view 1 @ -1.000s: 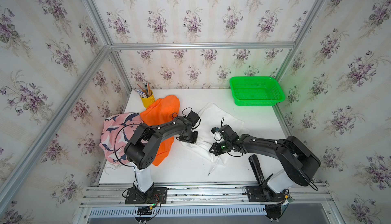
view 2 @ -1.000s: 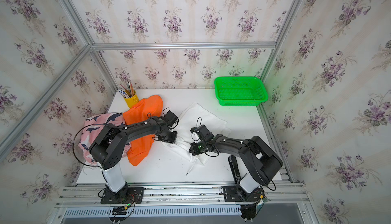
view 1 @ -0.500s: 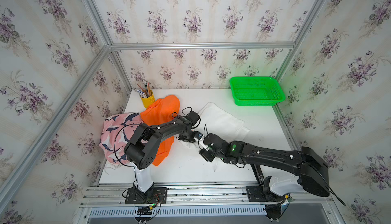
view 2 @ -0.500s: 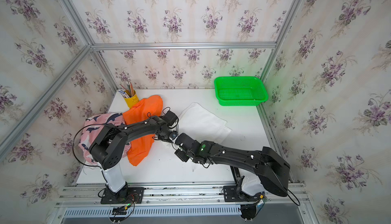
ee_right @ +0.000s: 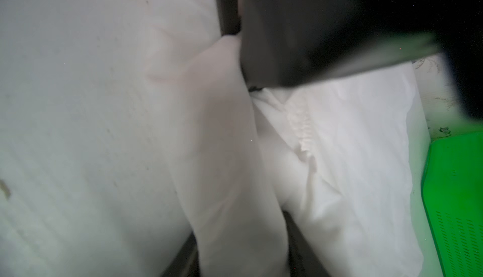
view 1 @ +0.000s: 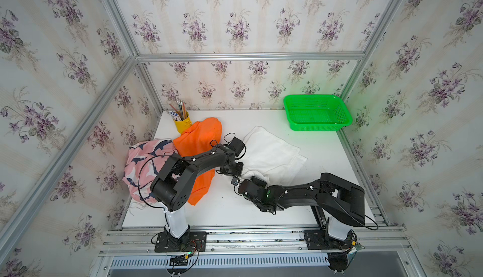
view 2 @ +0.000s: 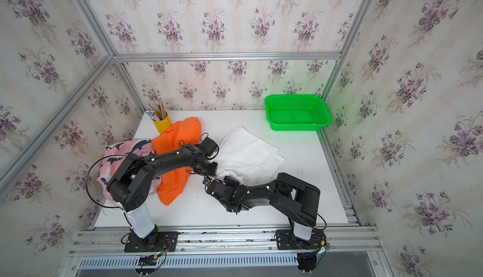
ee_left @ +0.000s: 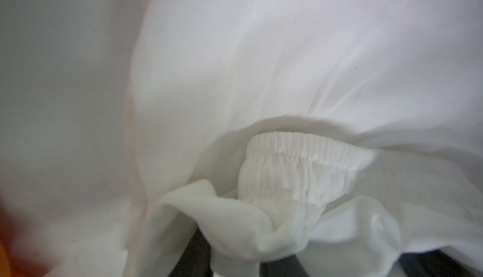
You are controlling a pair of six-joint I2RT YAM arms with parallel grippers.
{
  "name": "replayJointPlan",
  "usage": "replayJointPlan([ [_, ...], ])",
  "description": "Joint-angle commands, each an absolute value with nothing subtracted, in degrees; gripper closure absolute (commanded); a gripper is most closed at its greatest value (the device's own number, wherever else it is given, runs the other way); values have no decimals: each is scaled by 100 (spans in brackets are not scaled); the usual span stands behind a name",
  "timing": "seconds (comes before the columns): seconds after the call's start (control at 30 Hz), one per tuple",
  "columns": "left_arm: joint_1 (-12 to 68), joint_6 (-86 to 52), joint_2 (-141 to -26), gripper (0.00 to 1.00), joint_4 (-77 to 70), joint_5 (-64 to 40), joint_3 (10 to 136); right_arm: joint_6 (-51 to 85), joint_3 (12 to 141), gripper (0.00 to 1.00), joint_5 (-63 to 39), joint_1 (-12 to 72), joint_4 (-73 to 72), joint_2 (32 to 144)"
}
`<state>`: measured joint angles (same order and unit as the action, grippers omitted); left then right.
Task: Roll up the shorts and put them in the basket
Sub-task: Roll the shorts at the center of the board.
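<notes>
Left claw point(view 1: 234, 174), right claw point(view 1: 257, 180) on white shorts point(view 1: 271, 152)

You see a green perforated plastic basket point(view 1: 317, 127) at the white counter's point(view 1: 248, 210) far right corner, and a yellow pencil-filled cup point(view 1: 183, 125) far left.

Papered enclosure around the white table point(view 1: 326, 155).
We see floral-papered walls point(view 1: 235, 6) behind and beside the table, joined above it by aluminium rails point(view 1: 248, 56); lighting is even.
</notes>
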<state>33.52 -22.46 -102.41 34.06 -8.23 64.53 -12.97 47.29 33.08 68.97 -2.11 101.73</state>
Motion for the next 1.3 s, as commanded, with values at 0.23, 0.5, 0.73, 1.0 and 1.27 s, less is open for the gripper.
replayJointPlan([
  [0.23,2993,-2209,-8825,33,4169,61,6323,677,5179,96,-1525,6509,1070,9736],
  [0.5,3084,-2081,-8343,31,4737,-161,6534,2193,4984,97,-4623,4865,-90,10144],
  [0.73,3467,-2080,-8908,27,4612,-638,6624,2205,5143,89,-4454,3949,281,11016],
  [1.0,3630,-1970,-10185,48,4275,-495,6994,1918,5021,54,-2183,3927,853,10048],
  [1.27,3571,-1774,-10656,65,4079,-729,7123,89,4130,35,137,5053,166,7898],
])
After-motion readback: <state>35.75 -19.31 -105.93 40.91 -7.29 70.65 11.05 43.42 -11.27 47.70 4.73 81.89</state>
